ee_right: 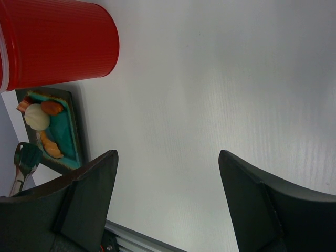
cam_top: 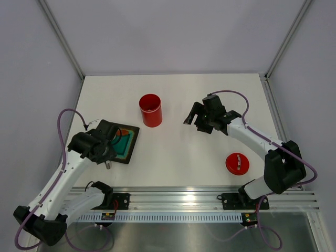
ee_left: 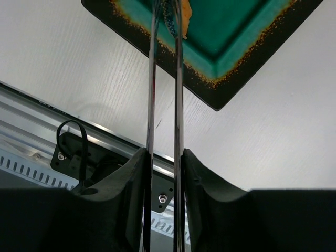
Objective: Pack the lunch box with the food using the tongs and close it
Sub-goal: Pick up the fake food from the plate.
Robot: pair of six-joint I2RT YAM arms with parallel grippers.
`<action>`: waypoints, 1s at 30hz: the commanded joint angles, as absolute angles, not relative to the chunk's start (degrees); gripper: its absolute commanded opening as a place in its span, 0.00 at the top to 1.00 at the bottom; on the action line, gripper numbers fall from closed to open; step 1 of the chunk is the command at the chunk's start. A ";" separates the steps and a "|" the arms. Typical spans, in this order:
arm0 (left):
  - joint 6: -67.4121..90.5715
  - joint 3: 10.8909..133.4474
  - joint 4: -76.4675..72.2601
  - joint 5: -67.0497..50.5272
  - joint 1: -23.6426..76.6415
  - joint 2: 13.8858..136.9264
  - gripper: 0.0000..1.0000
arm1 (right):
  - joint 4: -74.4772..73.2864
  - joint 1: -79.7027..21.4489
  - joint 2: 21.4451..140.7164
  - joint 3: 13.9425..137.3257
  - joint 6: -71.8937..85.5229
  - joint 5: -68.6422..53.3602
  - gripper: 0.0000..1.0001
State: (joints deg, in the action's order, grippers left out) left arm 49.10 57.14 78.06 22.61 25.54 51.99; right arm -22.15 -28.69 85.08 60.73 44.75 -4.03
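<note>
The red lunch box [cam_top: 150, 110] stands open and upright at the table's middle back, and its side [ee_right: 52, 42] fills the top left of the right wrist view. Its red lid [cam_top: 237, 164] lies flat at the front right. My left gripper [ee_left: 164, 155] is partly open around the tongs [ee_left: 177, 105], whose two thin strips reach over the black tray [ee_left: 220, 94] beside an orange food piece [ee_left: 185, 21]. The tong tips run out of view. A cream ball [ee_right: 37, 116] and orange pieces [ee_right: 51, 107] lie on the tray. My right gripper [ee_right: 168, 157] hangs open and empty, right of the lunch box.
The black tray with the teal mat [cam_top: 128, 151] sits at the front left under my left gripper [cam_top: 111, 140]. A metal rail [cam_top: 199, 202] runs along the near edge. Grey walls close in the back and sides. My right gripper [cam_top: 190, 116] hovers between lunch box and lid.
</note>
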 commanded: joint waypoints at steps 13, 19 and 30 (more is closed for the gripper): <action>49.57 57.92 82.53 22.23 25.40 52.91 0.53 | -21.01 -28.30 85.60 62.84 44.21 -4.48 0.15; 48.96 56.87 82.18 22.50 25.40 53.88 0.45 | -20.66 -28.30 85.69 62.67 44.38 -4.48 0.14; 47.55 54.14 80.07 21.18 25.40 55.20 0.51 | -20.57 -28.30 85.69 62.05 44.39 -4.22 0.15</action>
